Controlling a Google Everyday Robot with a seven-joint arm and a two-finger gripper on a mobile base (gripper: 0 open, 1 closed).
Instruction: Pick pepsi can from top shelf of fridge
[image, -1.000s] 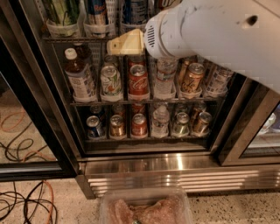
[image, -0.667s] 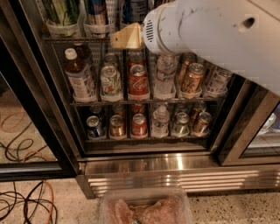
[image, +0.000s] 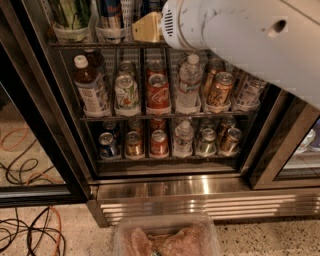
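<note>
1. Speckled floor with loose cables (image: 25, 165) lies at the left of my view. Behind it stands the fridge (image: 50, 125), with black door frames and a ribbed steel base (image: 200, 200).
2. My gripper (image: 147, 27) is the tan piece at the top, on the left end of the big white arm (image: 240, 40). It sits at the level of the top shelf (image: 75, 45), and I cannot tell whether it is wide, narrow or holding anything.
3. Of the pepsi can (image: 150, 6) I see only a dark blue sliver on that shelf, just above and behind the gripper. I cannot tell if they touch.
4. Just left stands a slim blue-and-silver can (image: 111, 14) with red lettering in a translucent holder (image: 111, 35). Further left, another holder carries something green (image: 72, 12).
5. One rack down, from left to right, stand a brown bottle (image: 90, 85), a pale can (image: 126, 92), a red cola can (image: 158, 90) and a water bottle (image: 190, 80).
6. Nearest me, at the bottom edge, is a clear plastic tub (image: 165, 237) with pinkish contents.
</note>
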